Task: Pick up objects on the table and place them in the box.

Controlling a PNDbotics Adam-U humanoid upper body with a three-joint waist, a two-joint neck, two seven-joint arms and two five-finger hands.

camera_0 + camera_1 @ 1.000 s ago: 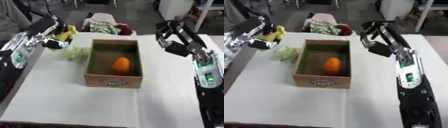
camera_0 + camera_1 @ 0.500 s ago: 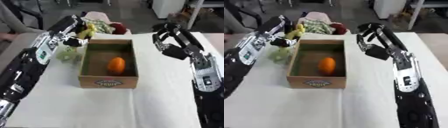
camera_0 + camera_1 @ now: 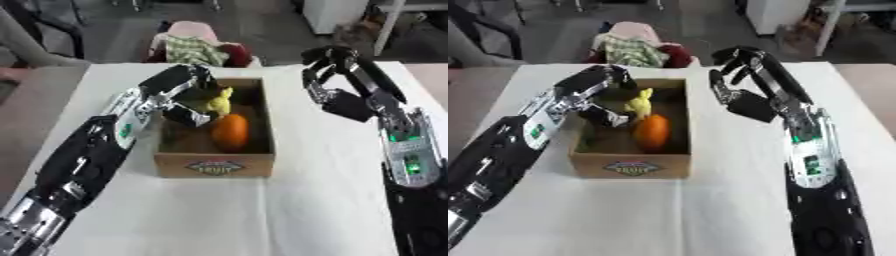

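Left arm: reaches in from the lower left, stretched forward and inward.
Left hand (image 3: 604, 98): fingers curled, thumb and fingers apart, having let go of something yellow.
Right arm: comes up from the lower right, bent inward.
Right hand (image 3: 329, 75): raised, fingers hanging loosely curled, holding nothing.

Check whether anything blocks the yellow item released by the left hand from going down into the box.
Nothing visible blocks it. The left hand has let go of the yellow item over the open-topped box, already inside its walls. The orange fruit lies just in front of it, leaving the far part of the box floor free.
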